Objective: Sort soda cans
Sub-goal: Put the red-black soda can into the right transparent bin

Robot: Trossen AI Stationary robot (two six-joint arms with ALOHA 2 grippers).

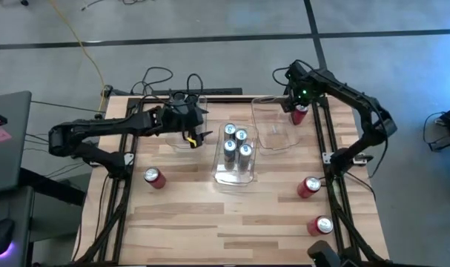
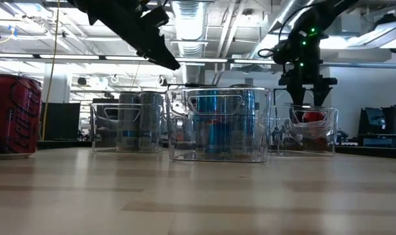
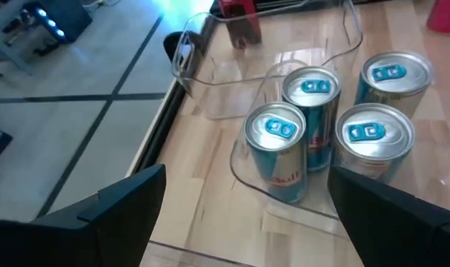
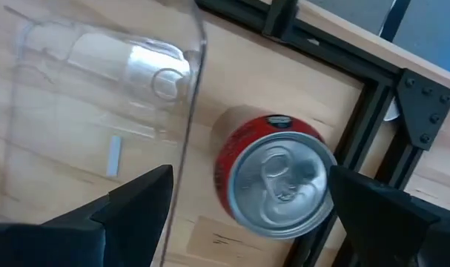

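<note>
Four silver-blue cans (image 1: 236, 144): upright in middle clear bin (image 1: 234, 176)
Right gripper (image 1: 297, 106): wide, above red can (image 1: 299, 113) beside that bin's right neighbour
Left gripper (image 1: 197, 123): wide, empty, left of middle bin

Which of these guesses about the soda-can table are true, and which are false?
1. The middle clear bin holds four silver-blue cans. True.
2. The right gripper is clamped shut on a red can. False: its jaws stand open above the red can, which stands on the table just outside the right bin.
3. Three red cans lie loose on the near part of the table. True: one on the left, two on the right.
4. The left gripper carries a silver-blue can. False: its jaws are open and empty.
5. Every can is already in a bin. False: several red ones are still on the bare wood.
</note>
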